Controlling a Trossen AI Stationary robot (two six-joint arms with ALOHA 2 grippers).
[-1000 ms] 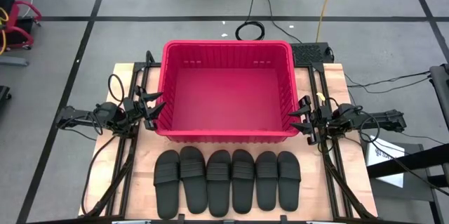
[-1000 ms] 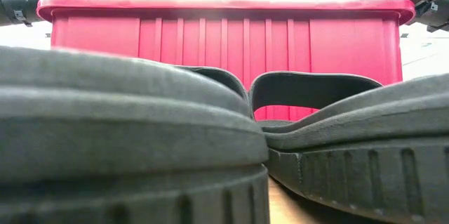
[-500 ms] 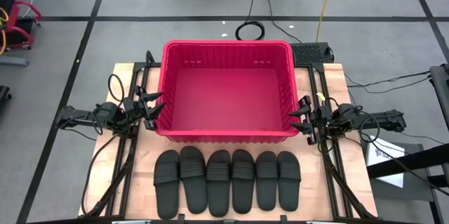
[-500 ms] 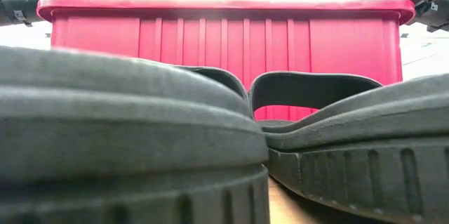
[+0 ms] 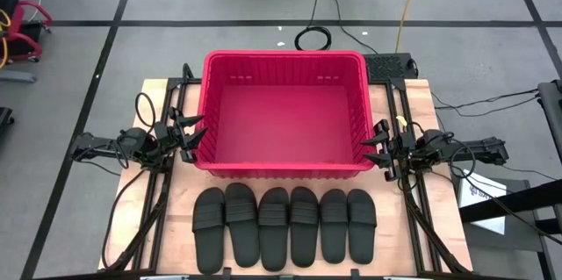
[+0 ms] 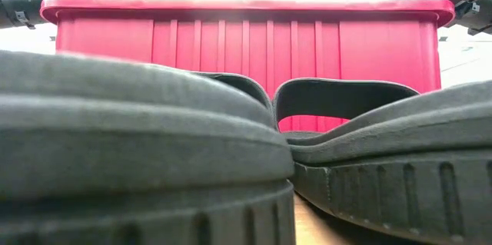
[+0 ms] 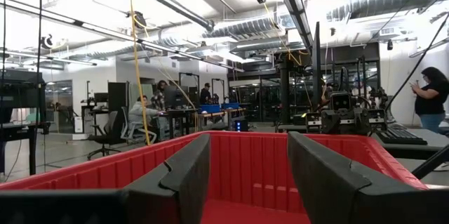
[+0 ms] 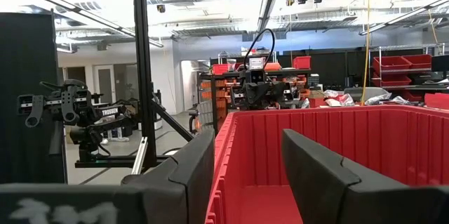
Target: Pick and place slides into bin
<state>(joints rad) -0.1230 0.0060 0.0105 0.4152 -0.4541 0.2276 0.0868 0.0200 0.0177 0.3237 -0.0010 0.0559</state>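
Six slides lay side by side in a neat row at the 6 o'clock edge of the desk, soles down and toes toward the bin, presumably lined up so either arm could reach one without disturbing the rest. The bin sat at the centre of the desk toward 12 o'clock, just beyond the row, and nothing showed inside it. The left claw hovered at 9 o'clock, just beside the bin's left wall, with its jaws spread and nothing between them. The right claw waited at 3 o'clock by the right wall, likewise parted and empty. Both looked parked at the flanks, leaving the row unblocked; no slide had yet been picked.

The slides were matching black, rubbery-looking, each with a wide ribbed strap over an oval sole. The low view showed grooved sole edges and one strap arching up before the red ribbed wall.
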